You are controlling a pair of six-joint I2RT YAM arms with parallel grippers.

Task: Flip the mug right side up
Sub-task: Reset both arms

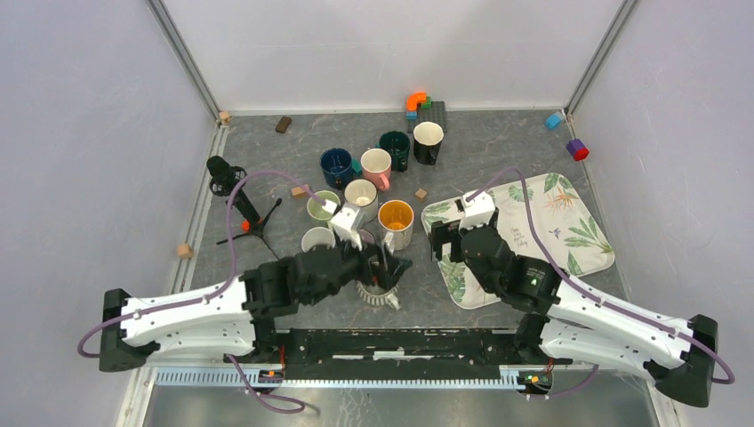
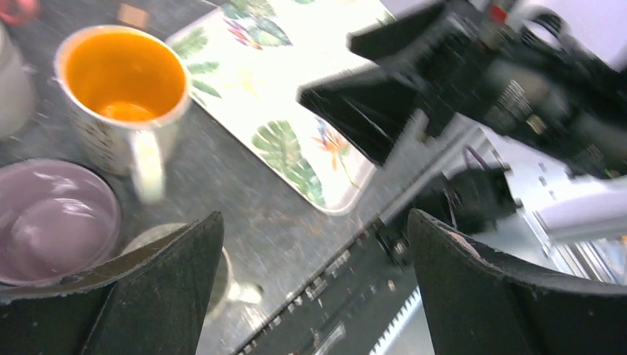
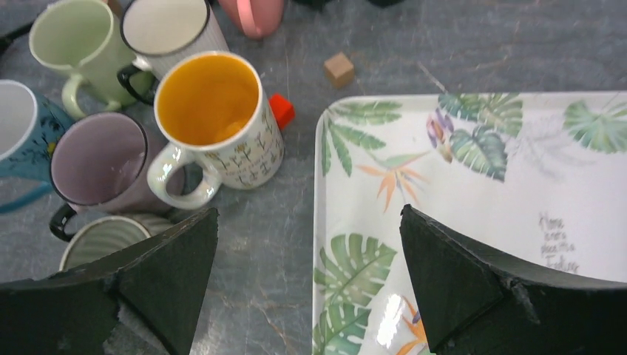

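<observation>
A ribbed white mug [image 1: 377, 294] stands near the front of the grey table. In the right wrist view [image 3: 103, 238] its open rim faces up. In the left wrist view its rim [image 2: 159, 235] shows partly behind my left finger. My left gripper [image 1: 389, 267] is well above this mug, open and empty [image 2: 314, 216]. My right gripper [image 1: 440, 242] is open and empty, hovering over the left edge of the leaf-print tray [image 3: 307, 210].
Upright mugs cluster behind the ribbed one: orange-inside [image 1: 396, 218] [image 3: 211, 103], purple [image 3: 100, 159], pale green [image 1: 322, 205], blue [image 1: 336, 165], pink [image 1: 376, 166]. The leaf-print tray [image 1: 569, 222] lies right. A small tripod [image 1: 233, 191] stands left. Blocks are scattered at the back.
</observation>
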